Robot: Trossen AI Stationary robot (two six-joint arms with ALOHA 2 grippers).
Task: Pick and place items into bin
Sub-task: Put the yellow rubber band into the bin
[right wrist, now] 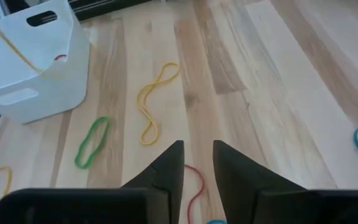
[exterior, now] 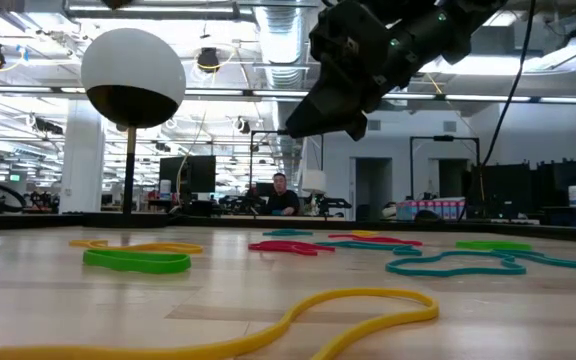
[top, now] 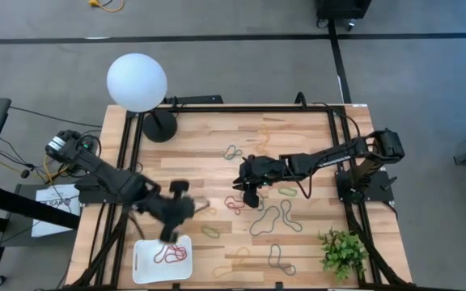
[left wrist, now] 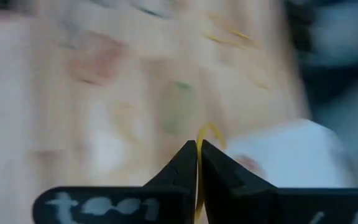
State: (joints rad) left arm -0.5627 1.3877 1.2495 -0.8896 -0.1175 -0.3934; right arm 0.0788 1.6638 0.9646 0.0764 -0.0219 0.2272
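Left wrist view was smeared, yet the left gripper point(left wrist: 197, 149) showed its fingers pinched shut on a yellow band point(left wrist: 207, 132), beside the bin point(left wrist: 291, 152). From above, that gripper point(top: 171, 230) blurred over the bin's point(top: 142, 257) far edge; red bands point(top: 171, 255) lay tangled inside the white tray. Farther out, the right gripper point(top: 249, 194) hung mid-table, fingers narrowly parted and empty, over a red band point(right wrist: 194, 183). More thin loops in green point(right wrist: 92, 142), yellow point(right wrist: 151, 102) and teal point(top: 276, 218) lay scattered on the table point(top: 314, 149).

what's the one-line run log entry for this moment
left pincer: shut on yellow band, near bin | right pincer: open, over red band mid-table | bin: red bands inside
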